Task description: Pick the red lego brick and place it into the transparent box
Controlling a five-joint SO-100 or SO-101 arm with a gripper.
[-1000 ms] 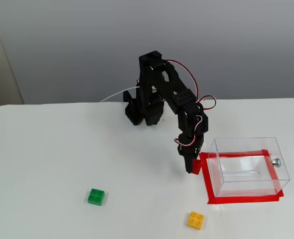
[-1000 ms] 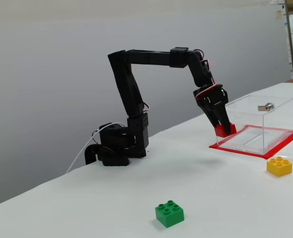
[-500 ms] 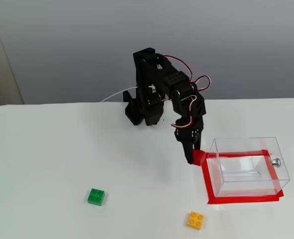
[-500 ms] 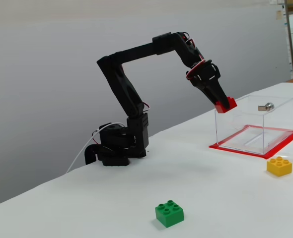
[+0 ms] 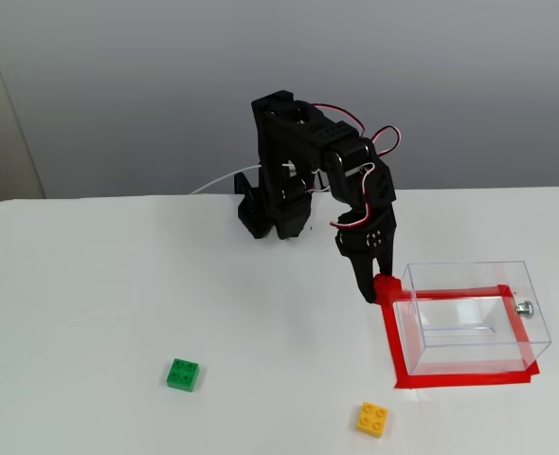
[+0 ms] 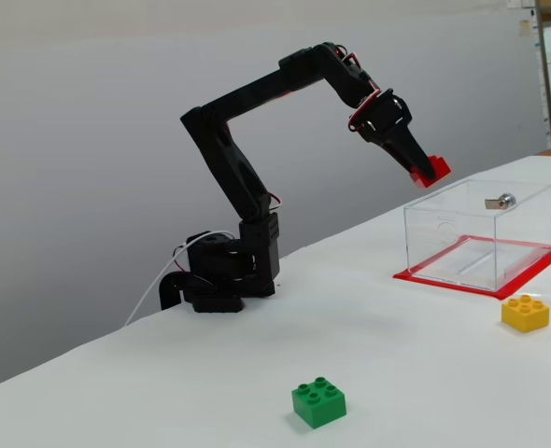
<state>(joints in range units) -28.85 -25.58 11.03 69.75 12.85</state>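
I can read no text, label, brand, number or sign in either fixed view; the arm, the bricks, the box and the table all look unmarked from where my cameras stand.
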